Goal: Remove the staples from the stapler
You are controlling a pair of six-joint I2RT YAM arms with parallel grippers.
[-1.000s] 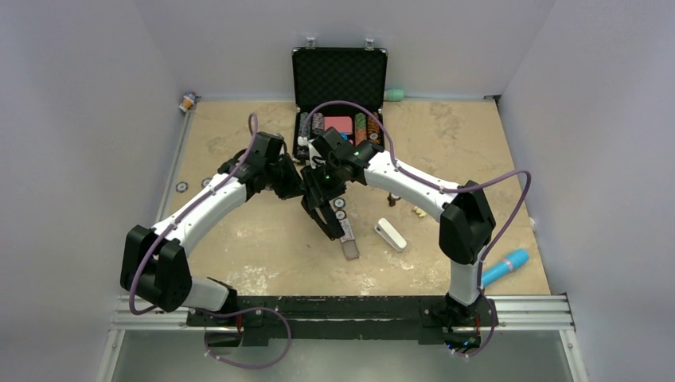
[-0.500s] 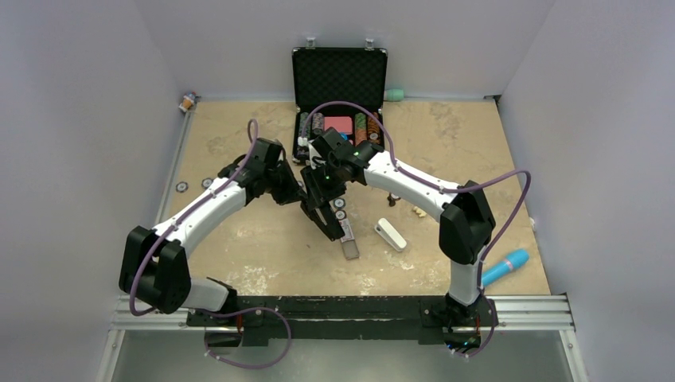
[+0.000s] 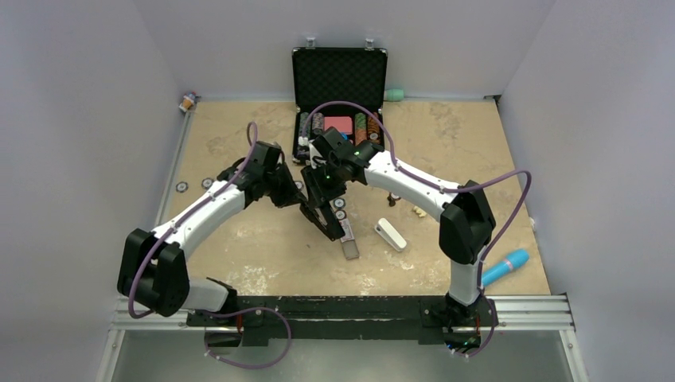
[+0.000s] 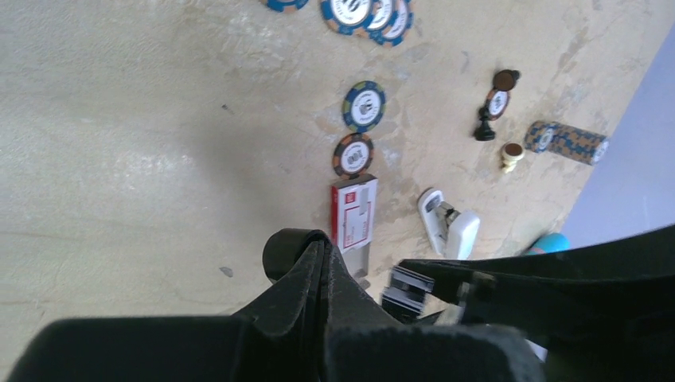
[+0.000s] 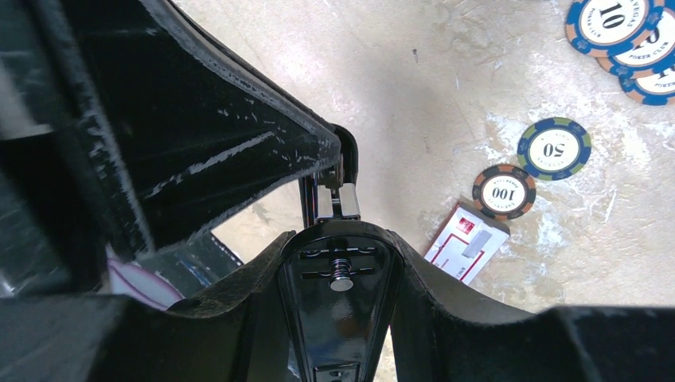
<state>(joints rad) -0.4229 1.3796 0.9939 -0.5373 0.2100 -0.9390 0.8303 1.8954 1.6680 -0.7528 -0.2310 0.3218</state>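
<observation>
**R gripper (image 5: 338, 263) clamps open stapler (image 5: 338, 318); L gripper (image 4: 320, 267) shut beside it**

Top view: both arms meet mid-tabletop (image 3: 263, 239), in front of the open black case (image 3: 340, 79). The stapler slants down from the R gripper twd a red/white box (image 3: 348, 233). A white oblong bar (image 3: 390, 234) lies just right of the box. A blue cylinder (image 3: 505, 267) lies near the right edge. The grip itself can't be made out from up here.

R wrist view fills that in. One finger sits on each side of the stapler's glossy black base, jaws part-way apart around it. The big black shape up and left is the L gripper. This view gives legible print: chips (image 5: 554, 148) marked "50", "100", "10", and "POKER CLUB" on a rim.

L wrist view: the L gripper's fingers are pressed together w/ nothing between them, tip close to the stapler. Staples (image 4: 407, 288): a short ribbed silvery strip at the end of the stapler's arm, ID not certain. The box print is too small to read.
</observation>
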